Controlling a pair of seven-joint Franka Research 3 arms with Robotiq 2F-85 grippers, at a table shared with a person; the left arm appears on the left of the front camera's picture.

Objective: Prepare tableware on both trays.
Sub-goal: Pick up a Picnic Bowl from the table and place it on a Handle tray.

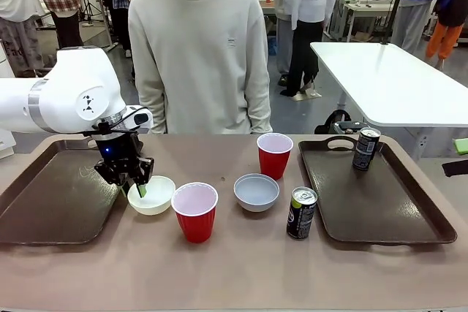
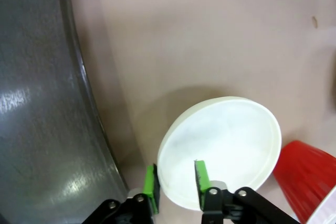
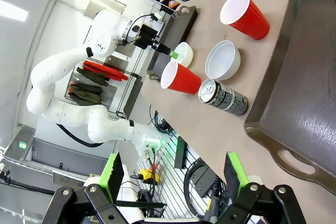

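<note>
My left claw (image 1: 139, 186) hangs over the cream-white bowl (image 1: 151, 194), which sits on the table (image 1: 241, 268) just beside the left tray (image 1: 44, 210). The jaws are spread across the rim, one green pad (image 2: 151, 186) outside and the other inside, and as far as my wrist view shows they are not yet pinching it. My right claw (image 3: 173, 177) is held well back from the right tray (image 1: 395, 213), spread wide with nothing between its pads.

By my reckoning the job is barely begun. One can (image 1: 365, 149) stands at the far end of the right tray, and the left tray is bare. The second can (image 1: 301, 212), the grey-white bowl (image 1: 256, 191) and both red cups, the near one (image 1: 195, 211) and the far one (image 1: 274, 155), wait on the table between the trays. Moving this bowl to the left tray looks like my step in hand, with four pieces left after it
</note>
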